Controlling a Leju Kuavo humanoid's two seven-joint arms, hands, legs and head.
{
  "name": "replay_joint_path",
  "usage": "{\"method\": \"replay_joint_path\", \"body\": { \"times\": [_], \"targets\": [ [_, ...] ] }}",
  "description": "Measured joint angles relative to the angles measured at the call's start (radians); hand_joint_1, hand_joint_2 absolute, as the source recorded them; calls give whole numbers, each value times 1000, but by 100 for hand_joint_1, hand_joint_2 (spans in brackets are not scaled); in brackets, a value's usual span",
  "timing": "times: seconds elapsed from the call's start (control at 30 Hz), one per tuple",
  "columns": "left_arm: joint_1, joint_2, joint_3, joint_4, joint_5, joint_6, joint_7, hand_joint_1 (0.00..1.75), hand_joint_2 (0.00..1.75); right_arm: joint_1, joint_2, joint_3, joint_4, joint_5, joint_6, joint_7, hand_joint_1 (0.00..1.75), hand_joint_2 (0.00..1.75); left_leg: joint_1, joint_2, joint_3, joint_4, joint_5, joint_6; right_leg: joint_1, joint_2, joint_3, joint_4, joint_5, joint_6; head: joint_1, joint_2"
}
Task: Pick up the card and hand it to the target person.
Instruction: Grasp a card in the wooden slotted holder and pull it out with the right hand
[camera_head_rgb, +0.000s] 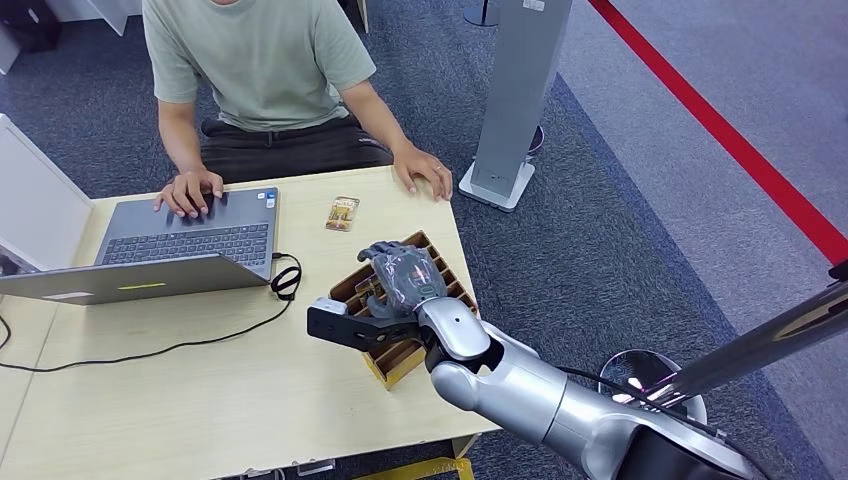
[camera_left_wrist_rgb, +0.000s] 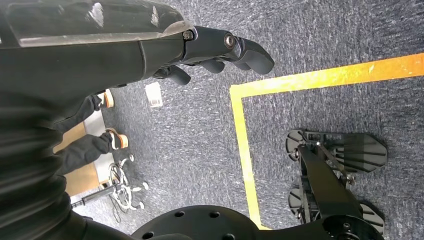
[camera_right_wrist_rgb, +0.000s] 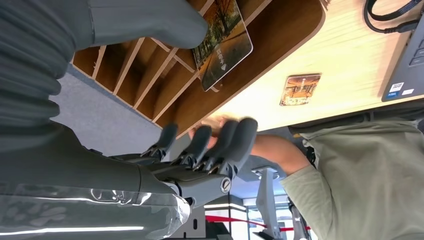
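Note:
A picture card (camera_right_wrist_rgb: 222, 42) stands in a slot of the wooden slotted holder (camera_head_rgb: 395, 365) near the table's right edge. My right hand (camera_head_rgb: 400, 280) hovers over the holder, holding nothing. In the right wrist view its thick thumb (camera_right_wrist_rgb: 150, 22) lies beside the card's edge, while the darker fingers (camera_right_wrist_rgb: 210, 145) are spread well away from the card. A second card (camera_head_rgb: 342, 213) lies flat on the table between the holder and the person (camera_head_rgb: 260, 70) seated on the far side. My left hand (camera_left_wrist_rgb: 220, 55) hangs over the carpet, fingers loosely bent and empty.
An open laptop (camera_head_rgb: 190, 240) sits at the left with the person's hand (camera_head_rgb: 190, 190) on its keys; their other hand (camera_head_rgb: 425, 170) rests at the table's far right corner. A black cable (camera_head_rgb: 285, 280) trails from the laptop. A grey stand (camera_head_rgb: 515, 100) rises beyond the table.

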Motion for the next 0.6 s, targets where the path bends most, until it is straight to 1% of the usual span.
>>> {"method": "replay_joint_path", "body": {
  "times": [0.3, 0.6],
  "targets": [
    [0, 0, 0, 0, -1, -2, 0, 0, 175, 6, 0, 0, 9, 1, 1, 2, 75, 175, 0, 0, 0, 0, 0, 0, 0, 0, 0, 0, 0, 0, 0, 0],
    [0, 0, 0, 0, -10, -5, 0, 0, 175, 15, 0, 0, 27, 4, 8, 3, 76, 175, 0, 0, 0, 0, 0, 0, 0, 0, 0, 0, 0, 0, 0, 0]
  ]
}}
